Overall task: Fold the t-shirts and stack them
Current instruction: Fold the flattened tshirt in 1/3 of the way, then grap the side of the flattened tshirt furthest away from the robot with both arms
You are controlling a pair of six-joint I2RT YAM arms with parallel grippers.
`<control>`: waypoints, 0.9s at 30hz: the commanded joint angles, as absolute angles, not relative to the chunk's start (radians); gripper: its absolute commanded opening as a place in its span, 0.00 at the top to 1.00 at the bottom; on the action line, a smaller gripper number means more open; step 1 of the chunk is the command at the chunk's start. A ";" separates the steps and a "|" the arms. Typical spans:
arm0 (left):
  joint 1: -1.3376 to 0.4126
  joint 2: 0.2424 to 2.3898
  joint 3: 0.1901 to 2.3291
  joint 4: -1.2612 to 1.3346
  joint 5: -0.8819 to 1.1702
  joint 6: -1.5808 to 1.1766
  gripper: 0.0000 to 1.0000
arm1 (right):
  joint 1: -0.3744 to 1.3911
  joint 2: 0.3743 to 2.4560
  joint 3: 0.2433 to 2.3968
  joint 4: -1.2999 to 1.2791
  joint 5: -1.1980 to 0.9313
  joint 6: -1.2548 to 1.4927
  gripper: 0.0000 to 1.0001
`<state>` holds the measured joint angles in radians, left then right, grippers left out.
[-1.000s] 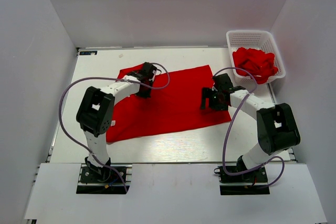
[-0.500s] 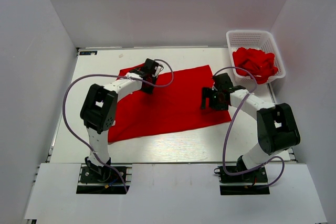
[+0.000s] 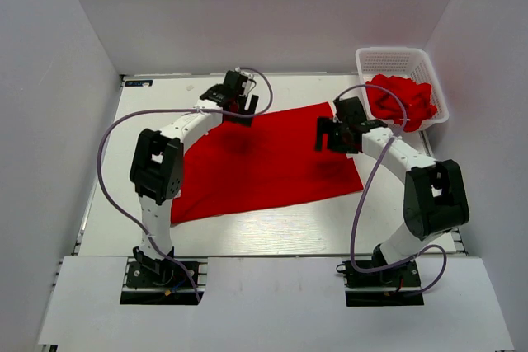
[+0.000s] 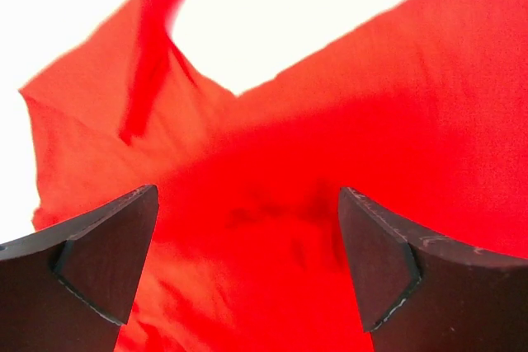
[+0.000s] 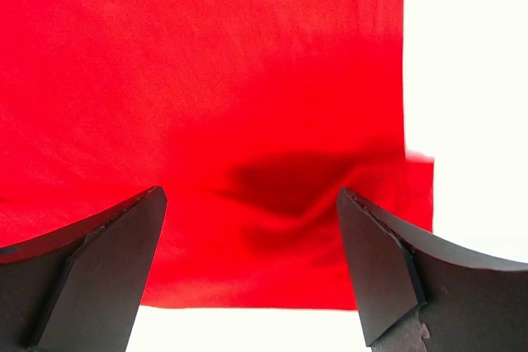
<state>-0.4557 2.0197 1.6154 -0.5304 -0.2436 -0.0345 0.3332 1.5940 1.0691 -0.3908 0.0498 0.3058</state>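
You have one big bright red soft cloth t-shirt (image 3: 264,162) lying spread out flat on the white bench (image 3: 289,232). I think it lies flat like that so it can be folded neatly. More red t-shirts sit in a crumpled heap (image 3: 403,100) inside the white plastic mesh basket (image 3: 392,59), just past the flat shirt's far right corner. They seem parked there, out of the way, so you work on one shirt at a time.

Your left end effector (image 3: 239,105) is over the flat shirt's far left corner. Its two dark fingers (image 4: 99,261) are spread wide apart, and nothing is between them. In the left wrist view you see red cloth under the gap, and the sleeve (image 4: 157,55) is bunched up just past it.

Your right end effector (image 3: 333,139) is over the flat shirt's right side. Its fingers are spread wide too, and they hold nothing. In the right wrist view the shirt's edge and a small wrinkle (image 5: 289,183) sit under the gap.

One arm at each side makes sense. If you pinch both sides at once, the cloth can come over evenly. No fold is made yet and no stack is started. Soft cloth slips, so go low enough to catch it.
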 commanded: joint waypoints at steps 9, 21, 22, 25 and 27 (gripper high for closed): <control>-0.344 2.197 1.887 -0.632 -0.374 0.030 0.00 | 0.328 1.710 1.299 -0.417 0.071 0.299 0.10; -0.256 2.266 1.873 -0.531 -0.336 0.106 0.00 | 0.327 1.766 1.336 -0.462 0.090 0.308 0.10; -0.256 2.278 1.873 -0.531 -0.336 0.106 0.00 | 0.327 1.770 1.339 -0.469 0.097 0.308 0.10; -0.247 2.290 1.873 -0.520 -0.325 0.118 0.00 | 0.327 1.779 1.348 -0.476 0.109 0.308 0.10; -0.247 2.299 1.882 -0.520 -0.295 0.118 0.00 | 0.327 1.789 1.351 -0.474 0.112 0.308 0.10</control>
<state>-0.2523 2.2997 1.8484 -0.5373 -0.3359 0.1009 0.3332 1.7763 1.3056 -0.4644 0.0891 0.3065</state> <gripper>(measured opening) 0.997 0.896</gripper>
